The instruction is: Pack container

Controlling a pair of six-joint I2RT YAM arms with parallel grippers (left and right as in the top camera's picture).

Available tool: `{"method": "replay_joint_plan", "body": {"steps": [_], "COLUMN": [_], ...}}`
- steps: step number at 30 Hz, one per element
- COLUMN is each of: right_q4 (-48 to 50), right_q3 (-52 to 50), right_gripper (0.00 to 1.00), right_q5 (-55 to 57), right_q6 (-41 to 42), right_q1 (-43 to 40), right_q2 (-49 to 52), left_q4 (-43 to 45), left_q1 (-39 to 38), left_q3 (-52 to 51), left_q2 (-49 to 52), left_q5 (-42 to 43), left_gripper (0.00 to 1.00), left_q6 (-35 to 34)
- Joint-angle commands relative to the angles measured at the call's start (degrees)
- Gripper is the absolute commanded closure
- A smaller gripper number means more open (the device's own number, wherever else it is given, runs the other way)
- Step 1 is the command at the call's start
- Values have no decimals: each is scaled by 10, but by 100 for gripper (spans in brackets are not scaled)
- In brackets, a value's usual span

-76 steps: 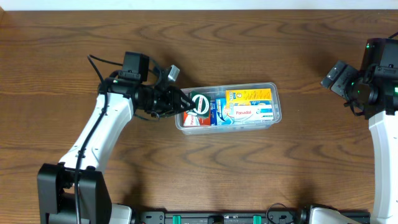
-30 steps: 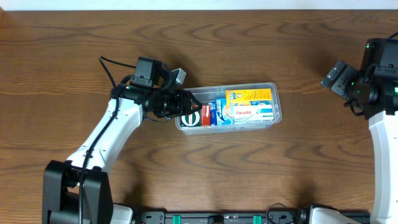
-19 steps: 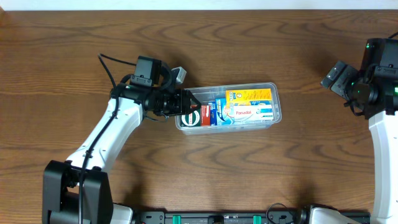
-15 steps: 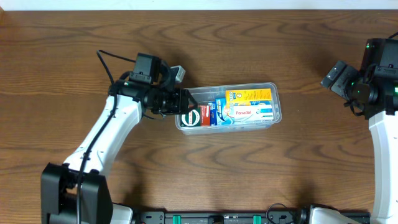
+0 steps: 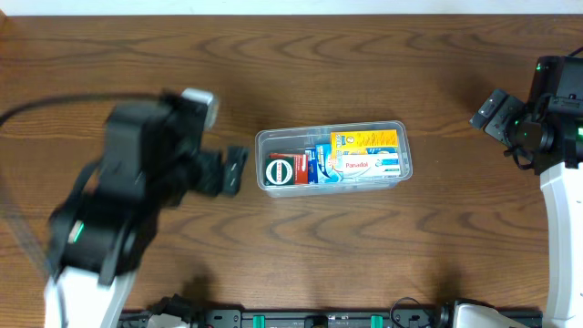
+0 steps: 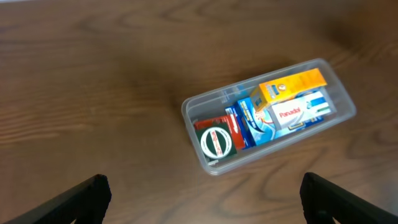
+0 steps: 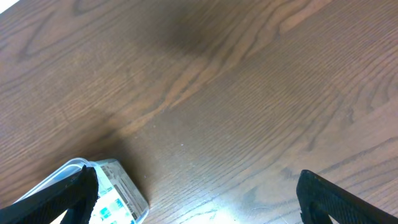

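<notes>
One container [image 5: 328,128]; at least four small boxes [image 5: 364,139] in it; two robot arms [image 5: 560,191]

The left arm [image 5: 118,214] was blurred at 9 o'clock, left gripper [image 6: 199,198] spread wide. The right gripper [image 7: 199,198], at 3 o'clock, gaped likewise.

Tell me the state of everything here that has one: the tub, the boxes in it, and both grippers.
container: no lid on, packed with small boxes.
Panadol box: inside, label up.
orange box: inside, beside the Panadol box.
blue box: inside, mid-container.
green-logo box: inside, at the end nearest the left gripper.
left gripper: open, empty, clear of the container.
right gripper: open, empty.
</notes>
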Motion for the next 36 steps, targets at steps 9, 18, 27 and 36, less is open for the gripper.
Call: {"method": "replay_joint_plan", "body": {"steps": [9,18,27,36], "right_q4": [-1,-1,-1,-1], "right_q3": [2,2,2,2], "right_gripper": [1,1,1,1], "right_q5": [4,4,4,4], "right_q6": [8,8,8,8], "right_q1": [-2,-2,-2,-2], "right_q2": [0,0,0,0], "left_q4": [-88,-153,117,421], "left_q1": [-1,-5,58,122], "left_q3": [3,-39,-264,-532], "left_q2": [-158,-190,-313,-483], "left_q5": [-27,-16,42,106], "left_gripper": [2,2,2,2], "left_q6": [12,5,5,5]}}
